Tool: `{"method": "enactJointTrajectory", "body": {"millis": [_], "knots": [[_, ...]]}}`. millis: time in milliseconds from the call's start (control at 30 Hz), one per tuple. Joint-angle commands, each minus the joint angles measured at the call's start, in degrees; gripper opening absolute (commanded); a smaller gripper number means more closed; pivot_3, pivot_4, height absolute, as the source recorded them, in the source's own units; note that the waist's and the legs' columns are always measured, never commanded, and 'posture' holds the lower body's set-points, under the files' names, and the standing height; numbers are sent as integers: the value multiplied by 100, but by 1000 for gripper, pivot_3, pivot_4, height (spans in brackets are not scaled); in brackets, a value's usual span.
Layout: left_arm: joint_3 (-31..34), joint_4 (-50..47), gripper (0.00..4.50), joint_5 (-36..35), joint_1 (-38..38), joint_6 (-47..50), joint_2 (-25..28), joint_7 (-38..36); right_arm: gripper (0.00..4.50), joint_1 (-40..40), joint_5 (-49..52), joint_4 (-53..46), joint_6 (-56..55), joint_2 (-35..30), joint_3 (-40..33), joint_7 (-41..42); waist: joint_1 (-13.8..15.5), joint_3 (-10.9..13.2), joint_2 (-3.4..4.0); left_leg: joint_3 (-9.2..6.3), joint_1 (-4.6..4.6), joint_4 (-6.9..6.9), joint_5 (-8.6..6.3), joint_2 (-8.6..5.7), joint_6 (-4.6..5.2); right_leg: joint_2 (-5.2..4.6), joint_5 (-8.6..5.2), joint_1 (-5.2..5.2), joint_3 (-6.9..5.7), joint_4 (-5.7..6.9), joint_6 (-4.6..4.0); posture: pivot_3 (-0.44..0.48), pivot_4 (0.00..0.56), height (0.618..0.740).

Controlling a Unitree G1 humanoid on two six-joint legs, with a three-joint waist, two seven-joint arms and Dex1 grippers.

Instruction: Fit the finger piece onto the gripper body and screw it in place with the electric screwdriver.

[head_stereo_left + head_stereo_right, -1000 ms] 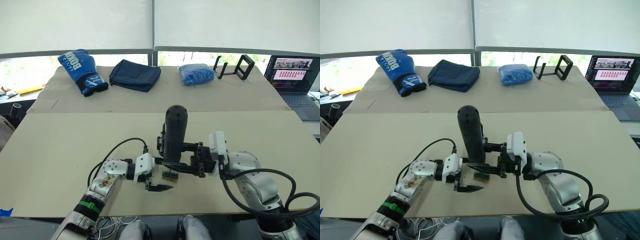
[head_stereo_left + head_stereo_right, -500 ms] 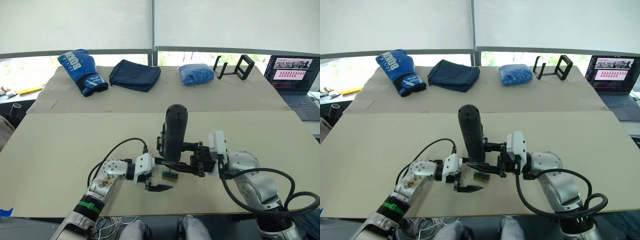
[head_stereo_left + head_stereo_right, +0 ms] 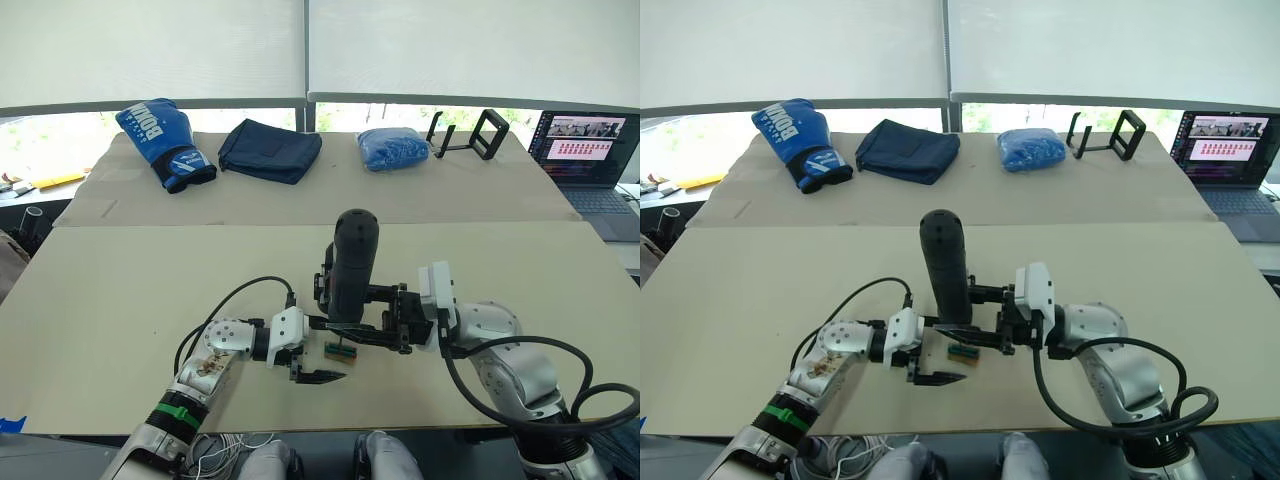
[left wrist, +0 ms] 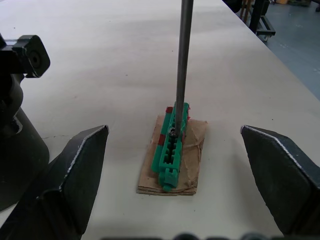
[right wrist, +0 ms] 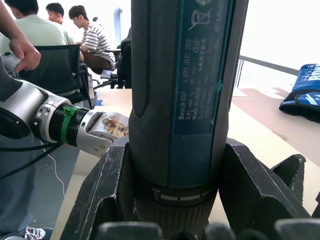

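My right gripper (image 3: 352, 318) is shut on the electric screwdriver (image 3: 350, 262), a thick black cylinder held upright near the table's front. Its thin metal bit (image 4: 182, 65) comes straight down onto a small green-and-brown block (image 4: 172, 150) lying on the table. My left gripper (image 3: 324, 350) stands open, its two black fingers (image 4: 75, 175) wide apart on either side of that block, touching nothing. The gripper body (image 4: 15, 140), a black assembly with a round base, stands just behind the screwdriver (image 3: 322, 285) and is mostly hidden by it. The finger piece is hidden.
Along the back table lie a blue boxing glove (image 3: 165, 143), a dark blue cloth (image 3: 270, 150), a blue bundle (image 3: 392, 148) and a black stand (image 3: 470, 135). A laptop (image 3: 590, 150) sits at the far right. Several people sit in the background (image 5: 90, 35).
The screwdriver's top has leaned very slightly to the right. Both grippers and the block stay where they were.
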Motion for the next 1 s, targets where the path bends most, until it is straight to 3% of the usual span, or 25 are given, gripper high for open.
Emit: {"method": "enactJointTrajectory", "body": {"millis": [33,1000], "knots": [[-61,160,4467,100,154,128,85,-16,1933,-44,103,-30,29,-32,-208,-106,0,0,0,0,0,0,0,0,0,0,0,0,0,0,0,0,150,740],[-58,162,4467,97,173,104,75,-21,1933,-43,193,-245,65,-87,-36,-111,-1,0,0,0,0,-2,0,0,1,-1,0,0,0,-1,0,0,150,740]]}}
